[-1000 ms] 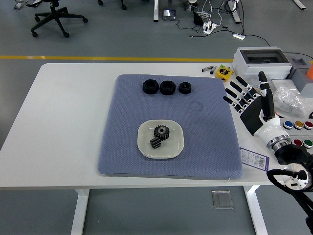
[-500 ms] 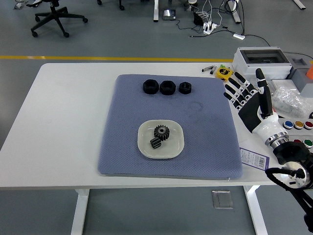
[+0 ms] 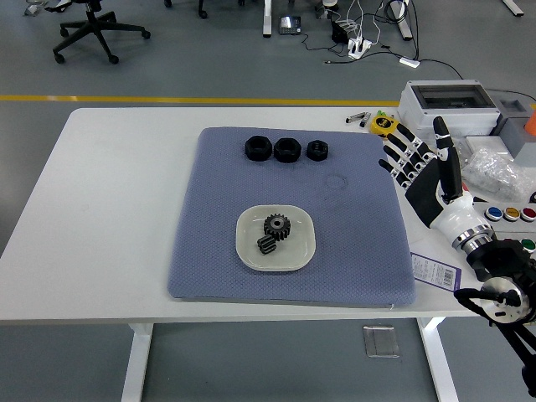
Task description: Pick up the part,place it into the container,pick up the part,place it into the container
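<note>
We see the right hand (image 3: 425, 172) raised near the desk's (image 3: 109, 209) right edge, just off the right side of the blue mat (image 3: 352, 243) — fingers spread, palm facing inward, holding nothing. On the mat, nearer the desk's front edge, sits a shallow white dish (image 3: 297, 247) with two black parts in it: a toothed gear (image 3: 275, 225) and a smaller pinion (image 3: 266, 245) touching it. Toward the mat's far edge three black nuts (image 3: 286, 150) lie in a row, close together. Behind the hand, at the desk's far right corner, stands a grey box (image 3: 448, 102) — and beside it a yellow tape measure (image 3: 383, 124).
</note>
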